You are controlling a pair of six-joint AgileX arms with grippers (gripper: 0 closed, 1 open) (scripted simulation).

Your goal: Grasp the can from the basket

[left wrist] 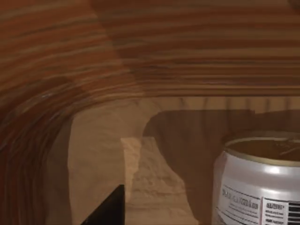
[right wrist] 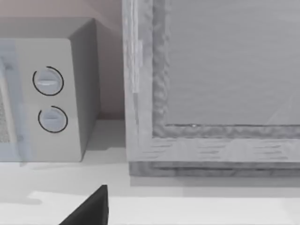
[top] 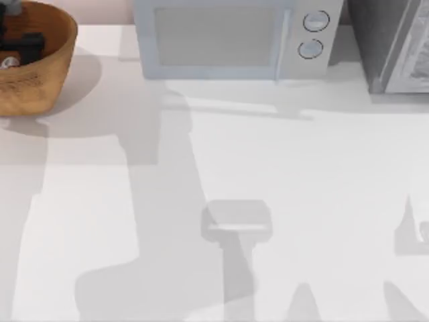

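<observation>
The basket (top: 47,67) is a round orange-brown woven bowl at the table's far left corner. My left gripper (top: 20,39) is lowered inside it, dark against the weave. The can (left wrist: 258,187), white with printed marks and a tan-gold top, stands upright on the basket floor (left wrist: 98,154). It is close beside the gripper, and in the top view a sliver of the can (top: 8,64) shows near the gripper. One dark fingertip (left wrist: 110,208) of the left gripper stands well off to the side of the can without touching it, so the fingers look open. Ribbed inner rings (left wrist: 140,56) rise behind.
A pale microwave (top: 228,37) with two round knobs (top: 314,33) stands at the back middle. A grey cabinet (top: 395,43) stands at the back right. One dark fingertip (right wrist: 91,208) of my parked right arm shows low over the table, facing the microwave (right wrist: 51,98) and cabinet (right wrist: 215,84).
</observation>
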